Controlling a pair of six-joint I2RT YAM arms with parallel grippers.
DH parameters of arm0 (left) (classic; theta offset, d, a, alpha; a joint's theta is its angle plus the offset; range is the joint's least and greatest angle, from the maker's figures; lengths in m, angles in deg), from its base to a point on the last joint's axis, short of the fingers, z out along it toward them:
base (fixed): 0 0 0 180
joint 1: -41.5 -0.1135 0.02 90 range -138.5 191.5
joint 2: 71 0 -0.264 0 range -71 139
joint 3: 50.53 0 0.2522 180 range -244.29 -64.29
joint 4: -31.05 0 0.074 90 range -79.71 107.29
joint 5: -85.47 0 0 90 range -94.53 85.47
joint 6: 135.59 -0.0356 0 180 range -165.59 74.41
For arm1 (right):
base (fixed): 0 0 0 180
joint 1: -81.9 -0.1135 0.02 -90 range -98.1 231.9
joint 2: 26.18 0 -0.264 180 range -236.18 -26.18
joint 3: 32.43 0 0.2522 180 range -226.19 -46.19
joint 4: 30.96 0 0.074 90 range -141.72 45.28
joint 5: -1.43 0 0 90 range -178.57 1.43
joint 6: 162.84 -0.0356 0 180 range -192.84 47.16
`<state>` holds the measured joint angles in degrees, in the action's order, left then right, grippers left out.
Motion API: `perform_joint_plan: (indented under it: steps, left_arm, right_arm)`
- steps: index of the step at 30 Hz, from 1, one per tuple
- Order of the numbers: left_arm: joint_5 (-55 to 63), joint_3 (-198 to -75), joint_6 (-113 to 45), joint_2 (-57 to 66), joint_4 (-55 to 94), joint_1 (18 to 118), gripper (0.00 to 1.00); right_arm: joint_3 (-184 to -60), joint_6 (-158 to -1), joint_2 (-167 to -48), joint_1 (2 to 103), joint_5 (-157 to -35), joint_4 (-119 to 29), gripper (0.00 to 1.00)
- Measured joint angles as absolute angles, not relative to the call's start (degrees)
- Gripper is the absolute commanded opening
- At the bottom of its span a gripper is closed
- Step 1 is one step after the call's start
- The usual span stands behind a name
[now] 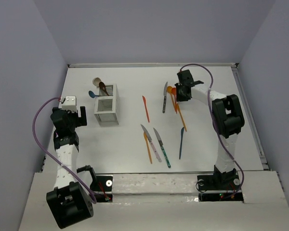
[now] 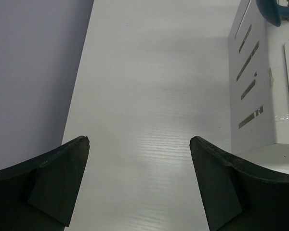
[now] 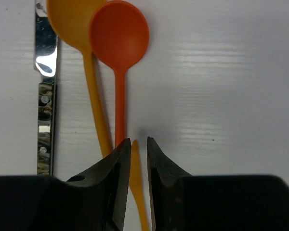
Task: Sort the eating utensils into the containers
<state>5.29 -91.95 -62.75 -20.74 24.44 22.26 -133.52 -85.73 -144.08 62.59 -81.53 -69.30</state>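
Because the orange spoon [image 3: 119, 36] beside the silver-bladed knife [image 3: 45, 57] is slim, light and stiff and lies flat on the table [image 1: 125, 144], a pinch across its handle probably suits. The right gripper [image 3: 138, 154] has its jaws narrowed above an orange sliver [image 3: 137, 187], holding nothing. The left gripper [image 2: 139, 139] gapes beside the caddy [image 1: 107, 120].

White arms [image 1: 63, 161], black hands [image 3: 138, 143], purple cables [image 1: 33, 127]
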Motion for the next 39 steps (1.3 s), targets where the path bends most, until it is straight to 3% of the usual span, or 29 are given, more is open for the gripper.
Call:
perform_joint_plan:
  steps: [28, 37, 39]
  left_arm:
    - [3.96, -91.19, -63.24, -22.78, 28.22, 22.26, 0.99]
    - [3.96, -90.99, -63.28, -23.37, 28.22, 22.26, 0.99]
    - [3.98, -90.99, -63.28, -23.45, 28.22, 22.26, 0.99]
  right_arm:
    - [-143.79, -84.41, -152.74, 63.7, -84.78, -71.33, 0.29]
    - [-146.65, -85.35, -154.66, 63.7, -79.56, -72.01, 0.18]
    - [-146.65, -85.55, -154.66, 63.72, -78.38, -72.14, 0.09]
